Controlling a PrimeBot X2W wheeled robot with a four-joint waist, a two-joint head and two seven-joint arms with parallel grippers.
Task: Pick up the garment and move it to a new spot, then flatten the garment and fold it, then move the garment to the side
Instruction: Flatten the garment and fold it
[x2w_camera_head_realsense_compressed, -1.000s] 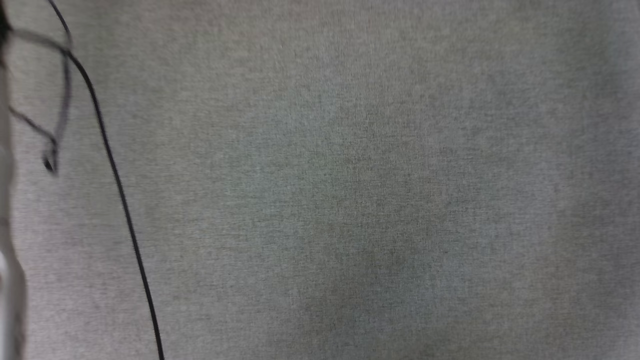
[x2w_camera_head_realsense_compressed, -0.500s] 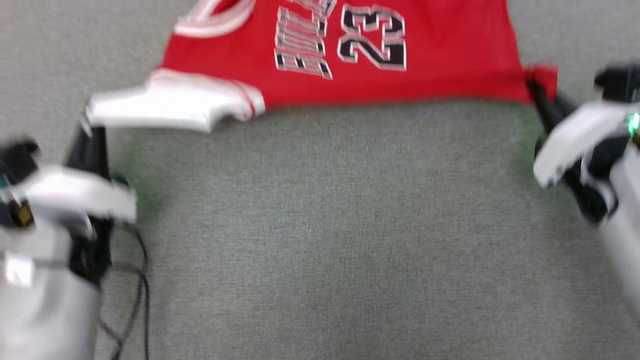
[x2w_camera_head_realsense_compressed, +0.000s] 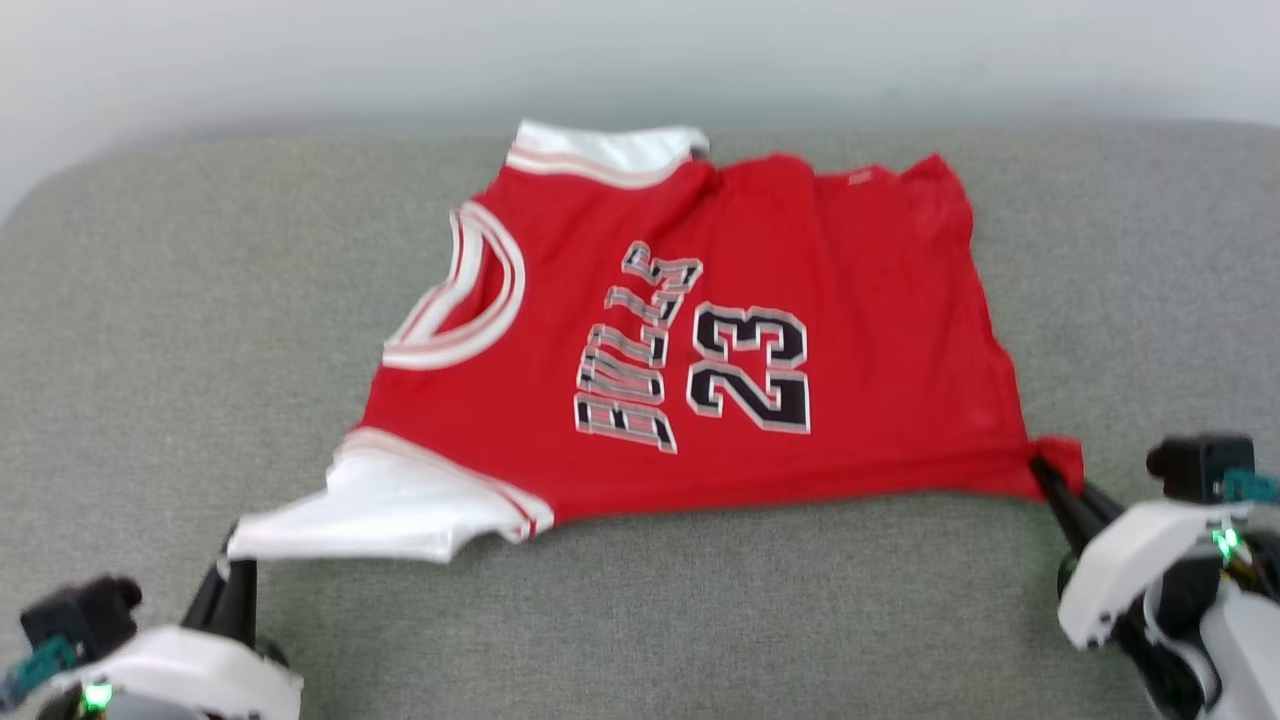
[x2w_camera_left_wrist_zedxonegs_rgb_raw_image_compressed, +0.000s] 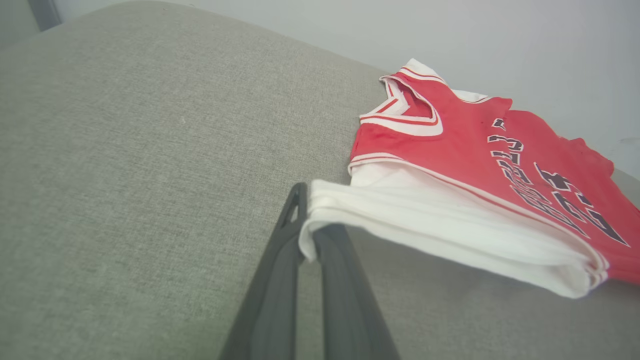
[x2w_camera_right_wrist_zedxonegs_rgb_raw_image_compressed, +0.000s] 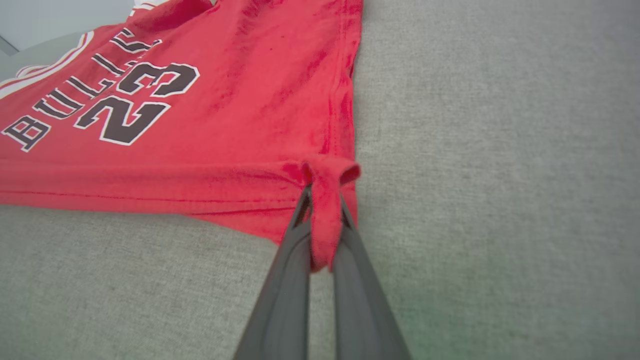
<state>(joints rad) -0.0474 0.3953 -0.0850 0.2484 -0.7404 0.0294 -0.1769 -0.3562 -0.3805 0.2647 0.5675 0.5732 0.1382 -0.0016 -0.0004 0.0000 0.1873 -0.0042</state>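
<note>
Grey padded surface (x2w_camera_head_realsense_compressed: 140, 300) carries the garment (x2w_camera_head_realsense_compressed: 700, 350), spread nearly flat with its number up. The left gripper (x2w_camera_left_wrist_zedxonegs_rgb_raw_image_compressed: 306, 225) pinches the white sleeve end and the right gripper (x2w_camera_right_wrist_zedxonegs_rgb_raw_image_compressed: 322, 200) a red hem corner, jaws pressed on cloth. Both bites look thin. I judge an uneven pull could slip a corner free or bunch the garment.

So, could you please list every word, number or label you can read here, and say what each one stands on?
"BULLS": black letters outlined in white, across the chest of the red garment.
"23": large black numerals outlined in white, on the same garment, right beside the word.
A small mark near the garment's far edge is too small and blurred to read.
</note>
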